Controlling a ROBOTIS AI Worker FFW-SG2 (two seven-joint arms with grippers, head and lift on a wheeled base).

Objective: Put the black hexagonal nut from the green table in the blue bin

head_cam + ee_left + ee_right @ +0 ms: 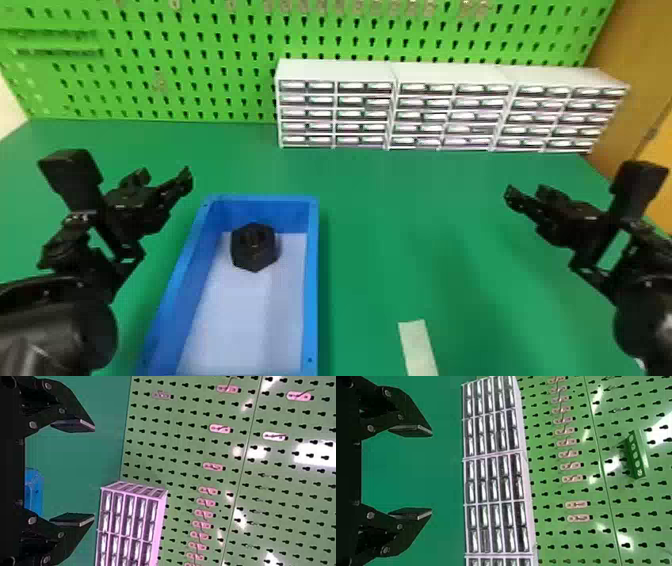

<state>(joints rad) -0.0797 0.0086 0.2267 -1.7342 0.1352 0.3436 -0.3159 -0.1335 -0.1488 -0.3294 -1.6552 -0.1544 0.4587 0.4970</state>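
The black hexagonal nut (254, 247) lies inside the blue bin (313, 280), on its pale floor near the far wall. To the left of the bin, above the green table (390, 220), my left gripper (162, 178) is open and apart from the nut. My right gripper (525, 192) stands open over the table's right side, far from the bin. In the left wrist view, the left gripper (94, 474) has nothing between its fingers, and part of the blue bin (34, 490) shows beyond. The right gripper (432, 473) holds nothing in the right wrist view.
White drawer cabinets (390, 107) stand along the table's back, right of centre. Behind them rises a green pegboard (200, 65). A pale strip (418, 347) lies on the table at the front, right of the bin.
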